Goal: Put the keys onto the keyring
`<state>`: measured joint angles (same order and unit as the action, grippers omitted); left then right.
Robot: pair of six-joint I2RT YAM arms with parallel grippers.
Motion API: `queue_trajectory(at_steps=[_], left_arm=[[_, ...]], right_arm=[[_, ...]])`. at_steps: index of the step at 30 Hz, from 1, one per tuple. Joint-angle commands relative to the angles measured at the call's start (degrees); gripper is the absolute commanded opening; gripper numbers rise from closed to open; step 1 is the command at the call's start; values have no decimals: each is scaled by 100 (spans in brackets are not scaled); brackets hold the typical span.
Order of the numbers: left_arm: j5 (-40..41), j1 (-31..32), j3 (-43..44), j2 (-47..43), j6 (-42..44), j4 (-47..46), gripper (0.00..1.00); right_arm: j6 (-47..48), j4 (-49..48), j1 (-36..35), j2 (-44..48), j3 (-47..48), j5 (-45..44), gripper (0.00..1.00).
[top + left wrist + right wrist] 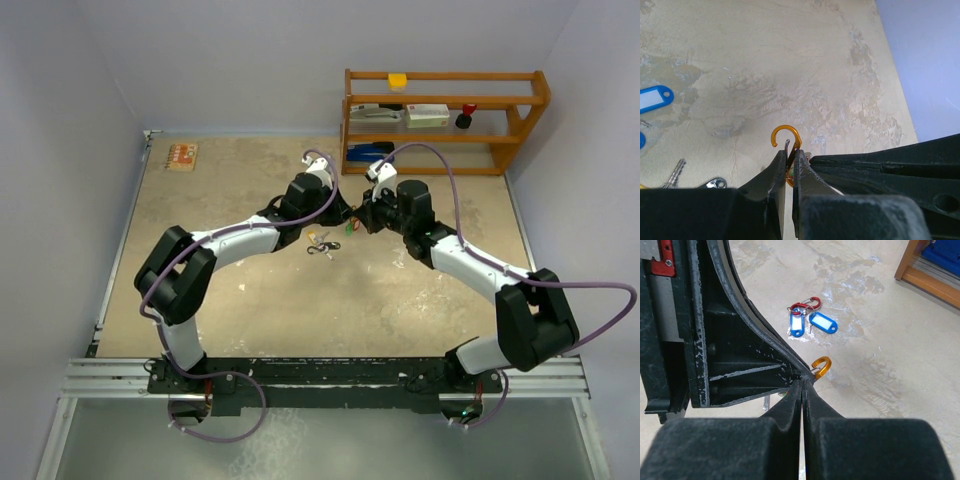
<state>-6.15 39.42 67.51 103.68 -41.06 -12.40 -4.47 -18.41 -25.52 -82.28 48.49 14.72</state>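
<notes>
The left claw (791, 154) is clenched on an orange metal hook clip (785, 127), the right claw (802, 385) is shut just beside it, and the silver blue-tagged keys (823, 323) lie apart near the middle of the beige surface (260, 300), so the clip may twist out of this narrow pinch.
</notes>
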Motion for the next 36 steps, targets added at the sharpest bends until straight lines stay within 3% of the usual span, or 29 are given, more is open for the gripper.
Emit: queue_trajectory(at_steps=[1,29,36], left_arm=[[-136,38,297,12,111,-254,0],[-27,57,225,-93,98,-293,0],[24,53,224,-133,141,-233,0]], right_arm=[[95,-293,-41,263,73,132,0],[175,-145,-67,447,-55,273,0],[30,-9,-66,638,-147,-364,0]])
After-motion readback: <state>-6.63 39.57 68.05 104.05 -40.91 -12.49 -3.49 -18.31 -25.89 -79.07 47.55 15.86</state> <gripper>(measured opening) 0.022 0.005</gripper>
